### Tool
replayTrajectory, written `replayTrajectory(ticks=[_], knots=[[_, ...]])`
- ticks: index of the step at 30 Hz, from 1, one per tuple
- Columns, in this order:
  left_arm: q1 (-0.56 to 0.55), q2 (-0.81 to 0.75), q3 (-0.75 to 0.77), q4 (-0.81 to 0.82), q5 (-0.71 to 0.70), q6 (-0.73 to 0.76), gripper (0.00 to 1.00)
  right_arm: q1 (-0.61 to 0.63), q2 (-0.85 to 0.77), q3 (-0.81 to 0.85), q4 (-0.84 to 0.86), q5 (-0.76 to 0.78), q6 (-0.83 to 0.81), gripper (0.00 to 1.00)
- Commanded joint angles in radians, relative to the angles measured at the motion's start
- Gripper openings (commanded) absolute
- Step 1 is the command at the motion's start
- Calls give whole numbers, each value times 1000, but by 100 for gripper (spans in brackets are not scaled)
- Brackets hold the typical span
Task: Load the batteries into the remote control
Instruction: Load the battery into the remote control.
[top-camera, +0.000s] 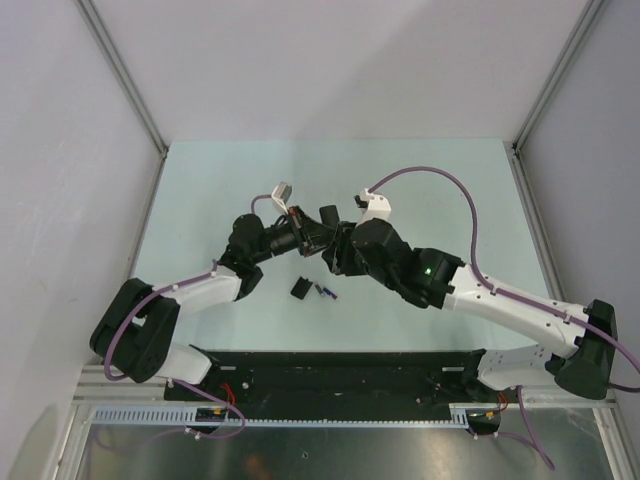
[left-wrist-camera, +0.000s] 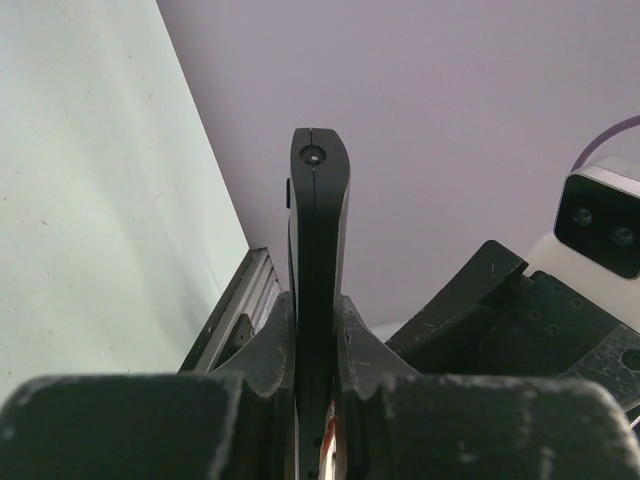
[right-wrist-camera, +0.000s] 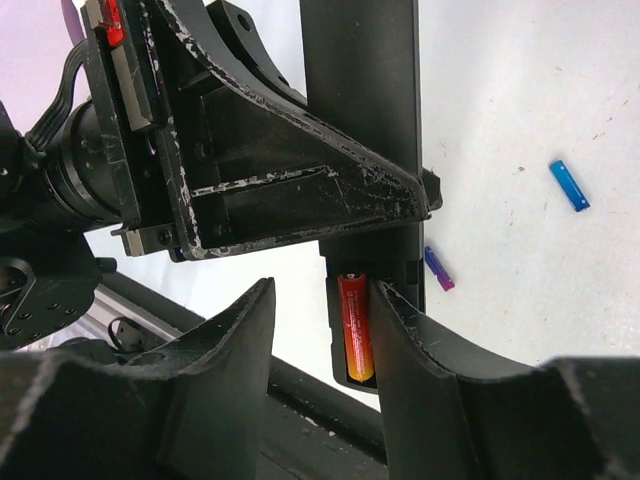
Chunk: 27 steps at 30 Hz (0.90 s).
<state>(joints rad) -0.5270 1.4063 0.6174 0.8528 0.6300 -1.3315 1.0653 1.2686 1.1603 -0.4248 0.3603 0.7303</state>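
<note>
The remote control (left-wrist-camera: 318, 220), probably light and stiff, is clamped across its flat faces by the left fingers (left-wrist-camera: 268, 350). The right fingers (right-wrist-camera: 235, 340) stand apart around the small, likely slippery red-orange battery (right-wrist-camera: 356, 325).

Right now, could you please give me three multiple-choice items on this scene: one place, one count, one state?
1. Where is the red-orange battery? A on the table; B on the back panel; C in the compartment of the remote control.
2. How many batteries lie loose on the table? A none; B three; C five.
3. The left tool is: A shut on the remote control; B open; C out of view.
Answers: C, it sits in the bay; B, a blue, a purple and a grey battery show; A, it clamps the remote control.
</note>
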Motion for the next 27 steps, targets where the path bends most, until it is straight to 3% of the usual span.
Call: replayTrajectory(ticks=[1, 15, 22, 27], knots=[[4, -61, 31, 160, -78, -52, 0, 18, -8, 13, -144, -21, 12, 47], [5, -69, 24, 160, -85, -46, 0, 19, -9, 27, -161, -1, 9, 49], [7, -53, 13, 160, -84, -43, 0, 16, -37, 71, -187, 19, 3, 60], [5, -47, 10, 161, -81, -43, 0, 4, -66, 87, -201, 34, -5, 63]])
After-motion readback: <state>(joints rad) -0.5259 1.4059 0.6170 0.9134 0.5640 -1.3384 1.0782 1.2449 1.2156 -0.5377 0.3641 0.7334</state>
